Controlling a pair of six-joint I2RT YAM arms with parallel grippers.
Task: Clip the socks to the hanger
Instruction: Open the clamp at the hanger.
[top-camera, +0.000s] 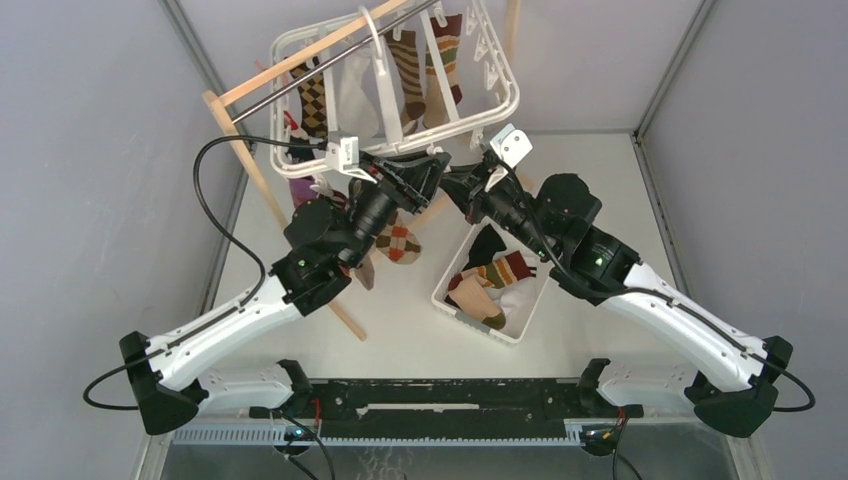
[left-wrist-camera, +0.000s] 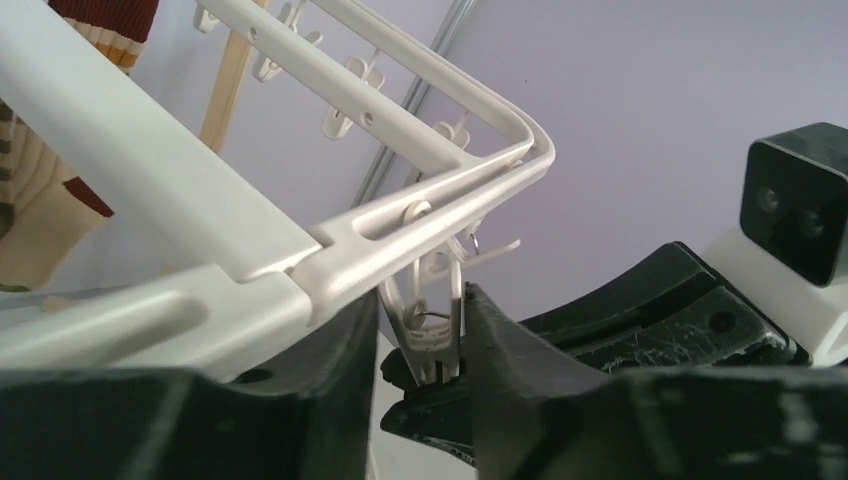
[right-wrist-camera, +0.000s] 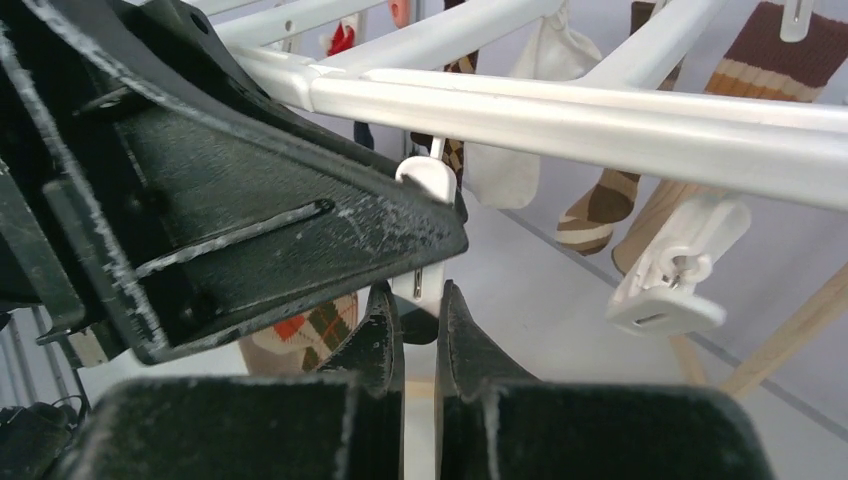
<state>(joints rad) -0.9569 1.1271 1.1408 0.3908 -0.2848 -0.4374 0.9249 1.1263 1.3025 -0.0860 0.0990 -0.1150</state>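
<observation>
The hanger (left-wrist-camera: 150, 170) hangs from the wooden stand (top-camera: 300, 57) at the table's (top-camera: 400, 330) far side, socks (top-camera: 408, 65) clipped along it. My left fingers (left-wrist-camera: 420, 290) stand spread around a near-edge clip (left-wrist-camera: 425, 325). My right fingers (right-wrist-camera: 418, 290), nearly pressed together, sit just beneath it, above the basket (top-camera: 480, 325).

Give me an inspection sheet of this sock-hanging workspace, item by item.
Surface: white table, no spills seen.
Job's things: hanger hooked on the wooden stand; clipped socks hanging from it; loose socks in the white basket.
Clutter: nothing seen.
Grippers: left gripper open, astride a hanger clip; right gripper nearly shut just below that clip, contents unclear.
Cables: black cable loops beside the left arm.
Surroundings: grey enclosure walls.
</observation>
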